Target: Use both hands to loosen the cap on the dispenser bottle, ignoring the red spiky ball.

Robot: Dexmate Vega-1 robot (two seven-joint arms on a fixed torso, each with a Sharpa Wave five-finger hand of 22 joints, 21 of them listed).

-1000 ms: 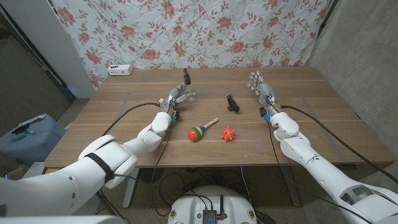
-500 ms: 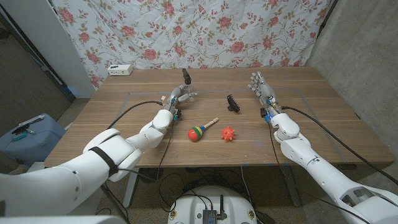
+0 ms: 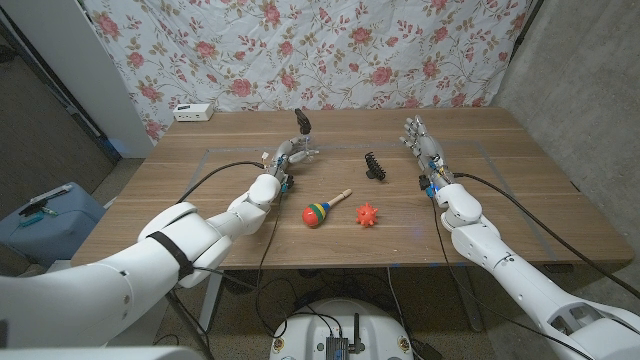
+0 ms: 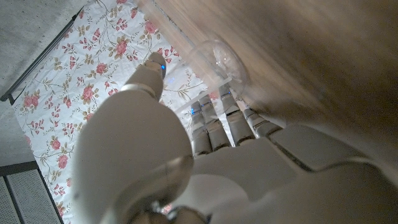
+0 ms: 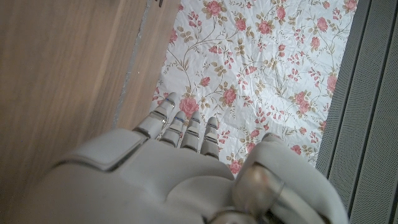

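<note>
The dispenser bottle (image 3: 301, 140) is clear with a black pump cap and stands upright on the far left-middle of the table. My left hand (image 3: 286, 158) is at its body, thumb on one side and fingers on the other. In the left wrist view the clear bottle (image 4: 219, 59) sits just past the straight fingers (image 4: 214, 121); whether they grip it is unclear. My right hand (image 3: 427, 150) stands apart on the right, fingers stretched and holding nothing. The right wrist view shows my right hand (image 5: 180, 162) over bare wood. The red spiky ball (image 3: 367, 214) lies near the table's middle.
A striped toy with a wooden handle (image 3: 322, 210) lies left of the ball. A black ridged clip (image 3: 374, 166) sits between the two hands. A white box (image 3: 194, 112) stands at the far left corner. Floral cloth hangs behind the table (image 3: 520, 200).
My left forearm and elbow have swung further in over the table, and the hand has edged closer round the bottle. The right hand has not moved.
</note>
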